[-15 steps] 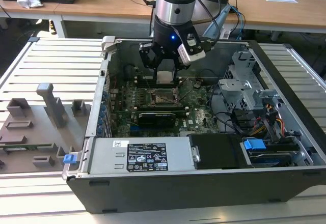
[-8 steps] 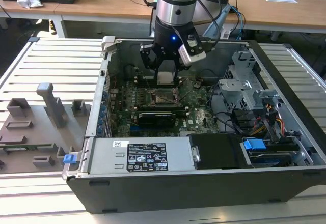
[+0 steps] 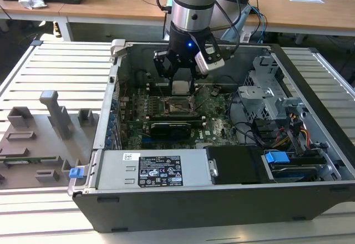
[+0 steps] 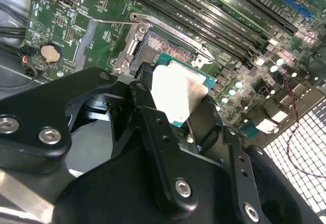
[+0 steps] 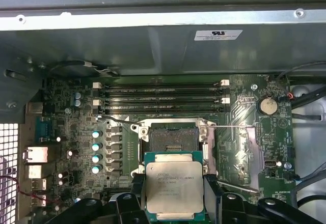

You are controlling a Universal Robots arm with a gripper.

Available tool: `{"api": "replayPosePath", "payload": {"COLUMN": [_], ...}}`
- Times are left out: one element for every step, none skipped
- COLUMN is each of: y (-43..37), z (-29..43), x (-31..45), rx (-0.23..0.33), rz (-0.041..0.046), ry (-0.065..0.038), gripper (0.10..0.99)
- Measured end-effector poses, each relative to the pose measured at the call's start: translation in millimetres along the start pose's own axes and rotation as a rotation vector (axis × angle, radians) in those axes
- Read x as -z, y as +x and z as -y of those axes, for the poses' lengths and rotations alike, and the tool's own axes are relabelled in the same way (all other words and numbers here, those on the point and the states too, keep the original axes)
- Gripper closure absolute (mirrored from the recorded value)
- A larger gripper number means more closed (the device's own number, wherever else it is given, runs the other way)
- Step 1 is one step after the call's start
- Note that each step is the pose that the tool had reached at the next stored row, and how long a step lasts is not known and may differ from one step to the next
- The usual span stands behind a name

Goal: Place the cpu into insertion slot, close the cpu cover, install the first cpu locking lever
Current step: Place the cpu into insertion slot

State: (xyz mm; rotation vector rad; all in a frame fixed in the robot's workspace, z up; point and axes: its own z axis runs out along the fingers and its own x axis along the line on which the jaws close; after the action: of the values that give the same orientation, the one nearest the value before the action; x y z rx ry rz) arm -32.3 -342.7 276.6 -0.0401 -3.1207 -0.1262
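Open computer case on a slatted metal desk. Grey holders on the desk at the exterior view's left. Robot arm pointing down into the case, over the green board.

Jaws closed on the cpu, gripping it by two opposite edges, silvery top showing in the first wrist view. Cpu in the air, just beside the slot and apart from it, not touching. Same in the second wrist view: cpu between the black jaws, slot close beyond it. In the exterior view, cpu hanging just above the slot.

Slot square and metal-framed, its dark contact field open to view, nothing seated in it. Thin wire lever stretching out along the board beside the slot, apparently unlatched. Long black memory slots in a row on the far side of the slot from the cpu.

Judging from this: first step in hand and unfinished, cpu close to the slot but not yet set down. Cover not yet closed over the slot, lever not yet latched. Early in the task, with all three steps left to complete.
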Motion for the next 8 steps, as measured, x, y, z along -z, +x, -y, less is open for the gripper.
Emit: {"api": "replayPosePath", "payload": {"y": [0.0, -0.1, -0.1, -0.2, -0.2, -0.2, -0.3, -0.3], "z": [-0.3, -1.3, -2.4, -3.5, -5.5, -7.2, -9.1, -11.0], "x": [-0.9, -2.4, -2.9, -3.3, -3.9, -4.2, -4.7, -5.3], "rx": [0.0, 0.0, 0.0, 0.0, -0.001, -0.001, -0.001, -0.001], "rz": [0.0001, 0.0003, 0.0004, 0.0007, 0.001, 0.0012, 0.0013, 0.0015], "ry": [0.002, 0.01, 0.017, 0.024, 0.035, 0.044, 0.051, 0.057], "gripper": [0.545, 0.545, 0.545, 0.545, 0.545, 0.545, 0.545, 0.545]}}
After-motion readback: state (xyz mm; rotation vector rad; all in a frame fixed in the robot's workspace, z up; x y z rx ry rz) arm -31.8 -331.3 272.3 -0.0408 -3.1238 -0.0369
